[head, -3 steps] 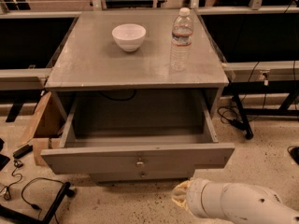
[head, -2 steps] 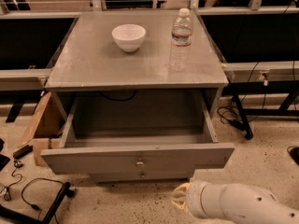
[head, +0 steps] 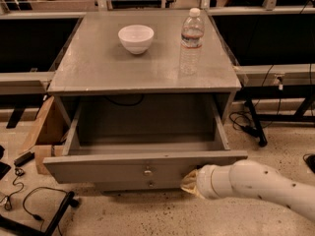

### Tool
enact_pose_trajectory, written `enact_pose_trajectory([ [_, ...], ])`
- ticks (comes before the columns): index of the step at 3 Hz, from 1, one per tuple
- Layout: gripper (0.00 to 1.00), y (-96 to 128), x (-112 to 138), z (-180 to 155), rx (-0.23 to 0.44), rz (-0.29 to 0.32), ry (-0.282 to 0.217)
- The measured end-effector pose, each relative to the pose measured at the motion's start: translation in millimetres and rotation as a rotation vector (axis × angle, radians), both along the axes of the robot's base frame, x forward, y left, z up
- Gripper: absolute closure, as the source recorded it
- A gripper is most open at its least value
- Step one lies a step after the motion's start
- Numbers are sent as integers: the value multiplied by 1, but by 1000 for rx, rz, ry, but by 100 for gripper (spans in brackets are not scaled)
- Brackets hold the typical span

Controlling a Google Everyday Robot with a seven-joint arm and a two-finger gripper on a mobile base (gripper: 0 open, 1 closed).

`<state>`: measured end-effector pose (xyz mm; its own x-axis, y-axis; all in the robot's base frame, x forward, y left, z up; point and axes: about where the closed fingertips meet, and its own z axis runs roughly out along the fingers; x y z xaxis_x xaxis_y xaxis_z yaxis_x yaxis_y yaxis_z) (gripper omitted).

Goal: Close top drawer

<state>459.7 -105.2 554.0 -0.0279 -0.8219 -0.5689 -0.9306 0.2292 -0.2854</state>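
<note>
- The white arm (head: 266,186) reaches in from the lower right corner, lying low and nearly level over the floor, its rounded casing dotted with small dark holes.
- The gripper (head: 189,183) sits at the arm's tip, a pale yellowish end right at the lower right part of the top drawer's front panel, apparently touching it. It is closed together.
- The top drawer (head: 98,170) is pulled far out of the cabinet, its deep box open to view and its front panel nearest the camera.
- Compared with a second ago, the arm has come forward: its tip was then clear of the panel, and now meets the panel's lower edge. The drawer is out as far as before, and the bowl and the bottle have not shifted.
- The drawer is matte grey with a long flat front and a small brass knob (head: 147,171) at its centre. A second knob (head: 151,184) shows on the drawer front (head: 123,185) just beneath.
- On the smooth, faintly reflective cabinet top (head: 98,68) stand a round white bowl (head: 136,37) and a clear plastic water bottle (head: 191,41) with a white cap, well apart.
- The floor (head: 147,215) is speckled. A cardboard box (head: 44,127) leans at the cabinet's left, with black cables (head: 29,205) near it.
</note>
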Motion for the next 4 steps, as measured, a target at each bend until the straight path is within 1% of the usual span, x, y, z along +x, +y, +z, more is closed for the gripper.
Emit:
enact_pose_trajectory([
  [2,100,-1,26,4,-3,27,-6],
  [3,100,-1,26,4,-3,27,-6],
  [4,100,0,39,8,-3,36,-11],
])
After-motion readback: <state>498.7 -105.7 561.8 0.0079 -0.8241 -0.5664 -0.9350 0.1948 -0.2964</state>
